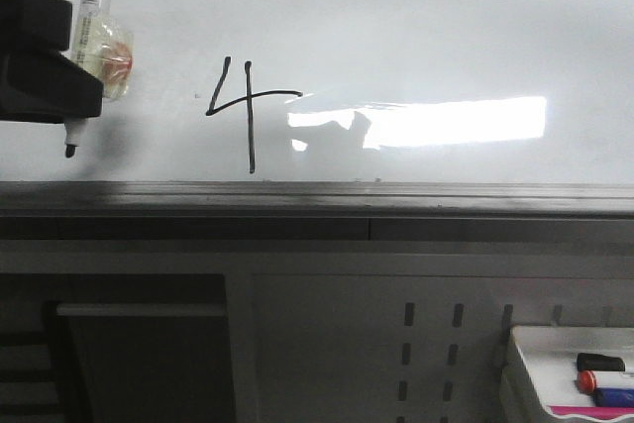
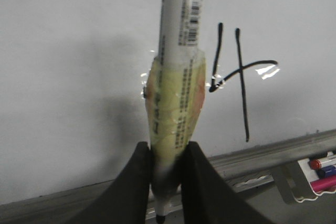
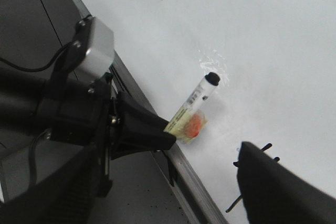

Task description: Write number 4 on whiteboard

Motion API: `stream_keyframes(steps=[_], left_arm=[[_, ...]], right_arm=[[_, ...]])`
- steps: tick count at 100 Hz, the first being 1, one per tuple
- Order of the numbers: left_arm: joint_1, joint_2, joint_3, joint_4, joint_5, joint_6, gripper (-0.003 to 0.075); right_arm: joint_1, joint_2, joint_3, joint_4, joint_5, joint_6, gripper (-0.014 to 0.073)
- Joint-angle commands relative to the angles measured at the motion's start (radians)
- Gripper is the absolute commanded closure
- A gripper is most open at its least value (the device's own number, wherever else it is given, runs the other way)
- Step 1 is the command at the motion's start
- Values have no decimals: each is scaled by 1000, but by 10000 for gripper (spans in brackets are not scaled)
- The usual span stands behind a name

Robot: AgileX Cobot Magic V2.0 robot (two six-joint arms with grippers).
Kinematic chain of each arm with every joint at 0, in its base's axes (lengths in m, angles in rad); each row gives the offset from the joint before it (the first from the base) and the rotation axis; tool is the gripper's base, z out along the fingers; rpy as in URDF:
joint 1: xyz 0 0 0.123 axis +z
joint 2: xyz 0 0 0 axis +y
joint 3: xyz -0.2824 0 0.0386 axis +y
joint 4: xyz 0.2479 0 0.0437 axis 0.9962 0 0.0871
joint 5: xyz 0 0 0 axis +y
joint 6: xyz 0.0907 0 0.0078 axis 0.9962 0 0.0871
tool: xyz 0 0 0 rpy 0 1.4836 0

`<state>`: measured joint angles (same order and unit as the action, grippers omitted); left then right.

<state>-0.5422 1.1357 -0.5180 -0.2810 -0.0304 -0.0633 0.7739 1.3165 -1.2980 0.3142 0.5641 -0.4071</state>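
My left pincer (image 1: 71,81) clamps a marker (image 1: 94,22), tip down, barrel upright. Right pincer (image 3: 278,192): can't tell its state. Glossy whiteboard (image 1: 446,37) behind, grey rail (image 1: 396,200) under it. The 4 (image 1: 246,106) sits right of my left pincer, long stroke vertical, top open.

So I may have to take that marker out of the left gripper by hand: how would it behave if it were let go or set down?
The marker looks like a slim, rigid tube, probably light. Its round barrel would likely roll on a flat surface, though the lumpy tape wrap might check that. The left gripper pinches it at that wrap, which probably helps grip, since the glossy barrel may be slippery.
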Motion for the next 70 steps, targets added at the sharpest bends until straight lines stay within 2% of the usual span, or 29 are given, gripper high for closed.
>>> stream_keyframes(steps=[1, 23, 70], left_arm=[[32, 19, -76, -63, 3, -10, 741], [57, 95, -142, -121, 108, -10, 741], [57, 163, -147, -128, 48, -10, 741]], right_arm=[[-6, -38, -29, 8, -57, -7, 109], [-6, -38, -29, 10, -37, -7, 109], [-6, -40, -29, 10, -7, -7, 109]])
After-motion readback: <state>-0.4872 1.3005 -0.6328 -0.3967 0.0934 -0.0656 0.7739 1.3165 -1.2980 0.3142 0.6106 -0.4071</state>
